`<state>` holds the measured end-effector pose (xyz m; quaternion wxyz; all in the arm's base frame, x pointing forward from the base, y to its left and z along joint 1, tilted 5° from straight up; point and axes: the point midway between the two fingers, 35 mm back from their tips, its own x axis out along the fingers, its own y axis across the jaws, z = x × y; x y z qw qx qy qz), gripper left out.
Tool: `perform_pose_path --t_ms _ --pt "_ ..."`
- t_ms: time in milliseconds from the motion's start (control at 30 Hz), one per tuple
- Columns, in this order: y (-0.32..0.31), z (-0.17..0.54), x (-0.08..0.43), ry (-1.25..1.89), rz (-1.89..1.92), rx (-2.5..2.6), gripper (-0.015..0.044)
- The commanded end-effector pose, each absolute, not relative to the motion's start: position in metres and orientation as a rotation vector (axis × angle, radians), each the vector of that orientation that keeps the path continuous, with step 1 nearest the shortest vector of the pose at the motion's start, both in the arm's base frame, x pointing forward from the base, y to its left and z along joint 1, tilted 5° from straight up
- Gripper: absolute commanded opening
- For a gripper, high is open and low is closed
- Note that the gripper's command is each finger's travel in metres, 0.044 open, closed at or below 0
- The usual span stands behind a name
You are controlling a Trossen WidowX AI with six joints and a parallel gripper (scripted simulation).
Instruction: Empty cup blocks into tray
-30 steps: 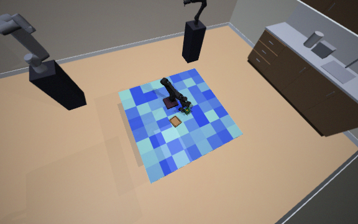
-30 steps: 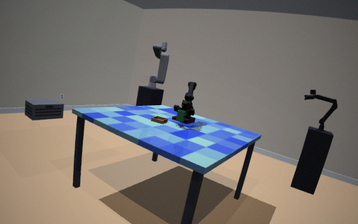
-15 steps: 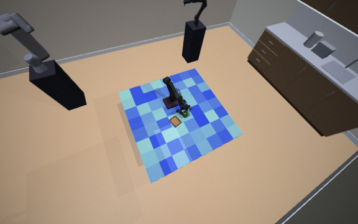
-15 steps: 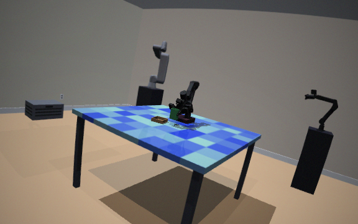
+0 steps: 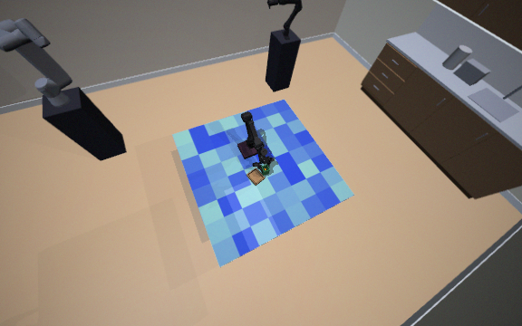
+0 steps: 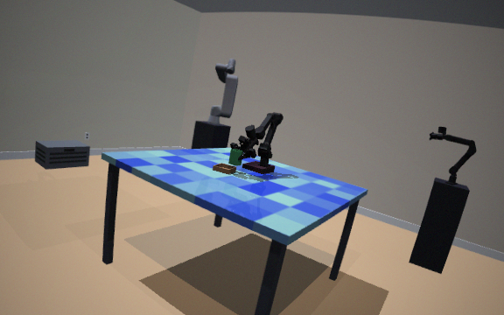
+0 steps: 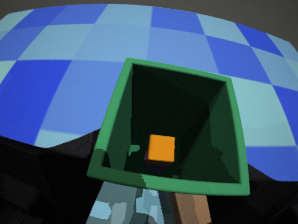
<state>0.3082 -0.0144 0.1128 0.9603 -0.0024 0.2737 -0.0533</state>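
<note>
Cup: green, square-mouthed (image 5: pixel 265 169) (image 6: pixel 235 157) (image 7: pixel 239 145), off the tabletop, beside the tray, mouth upward.
Contents: an orange block (image 7: pixel 161 148) at the bottom, something dark purple beneath it.
Pincer (image 5: pixel 265 167) (image 6: pixel 237 154): pinching the cup.
Tray: shallow, orange-brown (image 5: pixel 256 177) (image 6: pixel 224 169) (image 7: pixel 193 209), on the table.
Table: blue checks (image 5: pixel 288 204) (image 6: pixel 252 188) (image 7: pixel 120 42).
Arm: black (image 5: pixel 252 131) (image 6: pixel 271 131), bent toward the cup.

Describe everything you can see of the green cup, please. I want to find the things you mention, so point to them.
The green cup (image 5: pixel 265 169) (image 6: pixel 235 157) (image 7: pixel 240 145) is square-mouthed and straight-sided, with a flat rim and smooth, opaque walls that look like plastic. The claw (image 5: pixel 265 165) (image 6: pixel 237 150) grips it, close beside the shallow tray (image 5: pixel 256 177) (image 6: pixel 224 169). Its mouth faces the wrist view, showing a dark interior with an orange block (image 7: pixel 161 148) and a dark purplish patch beneath that, perhaps another block.
</note>
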Motion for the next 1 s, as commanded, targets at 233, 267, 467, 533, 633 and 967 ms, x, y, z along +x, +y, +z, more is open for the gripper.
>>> perform_pose_path --t_ms 233,267,467,533,633,967 --pt "-0.057 0.121 0.319 0.538 -0.212 0.026 0.0000" --pt "-0.062 0.121 0.320 0.537 -0.222 0.029 0.0000" --pt "-0.089 0.124 0.321 0.531 -0.286 0.049 0.0000" --pt "-0.097 0.125 0.321 0.529 -0.305 0.055 0.0000" --pt "-0.100 0.125 0.321 0.528 -0.312 0.057 0.0000" --pt "-0.100 0.125 0.323 0.502 -0.355 0.215 0.0000"
